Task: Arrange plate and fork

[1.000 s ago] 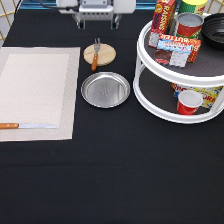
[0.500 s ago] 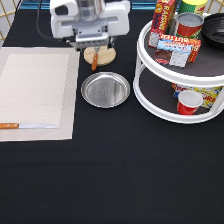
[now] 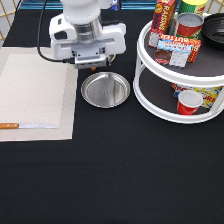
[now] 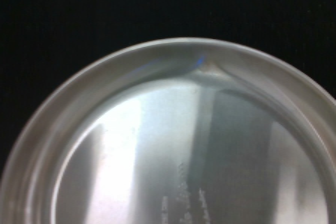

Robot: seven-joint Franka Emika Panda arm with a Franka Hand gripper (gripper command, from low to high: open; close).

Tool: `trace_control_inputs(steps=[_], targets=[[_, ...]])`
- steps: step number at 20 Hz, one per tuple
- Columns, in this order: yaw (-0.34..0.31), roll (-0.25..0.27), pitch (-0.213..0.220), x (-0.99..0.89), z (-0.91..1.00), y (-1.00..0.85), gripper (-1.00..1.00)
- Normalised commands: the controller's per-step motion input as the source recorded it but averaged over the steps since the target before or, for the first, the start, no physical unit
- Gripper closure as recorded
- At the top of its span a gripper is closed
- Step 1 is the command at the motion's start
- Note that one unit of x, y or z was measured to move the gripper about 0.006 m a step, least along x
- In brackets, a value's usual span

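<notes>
The plate [image 3: 105, 90], round, shiny silver metal with a raised rim, lies on the black table just right of the placemat in the exterior view. It fills the wrist view [image 4: 180, 150]. My gripper [image 3: 92, 64] hangs under the white hand, just above the plate's top rim in the exterior view. The hand's body covers the spot behind the plate, so the fork is hidden.
A beige placemat [image 3: 32, 97] lies at the exterior view's left, with a wooden-handled knife [image 3: 25, 126] on its lower edge. A white two-tier turntable [image 3: 155, 102] stands at the right with cans, boxes and a red cup [image 3: 189, 102].
The hand has come from the exterior view's top edge toward the bottom. It now covers the wooden coaster and the fork and stands at the plate's top rim.
</notes>
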Motion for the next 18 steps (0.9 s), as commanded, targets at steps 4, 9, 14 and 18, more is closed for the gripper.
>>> trace_control_inputs(steps=[4, 9, 14, 18], targets=[[0.000, 0.000, 0.001, 0.30, -0.21, 0.17, -1.00], [0.012, 0.000, 0.001, 0.22, -0.19, 0.20, -1.00], [0.001, 0.023, 0.003, 0.19, -0.28, 0.01, -1.00], [0.000, 0.029, 0.009, 0.17, -0.31, 0.00, -1.00]])
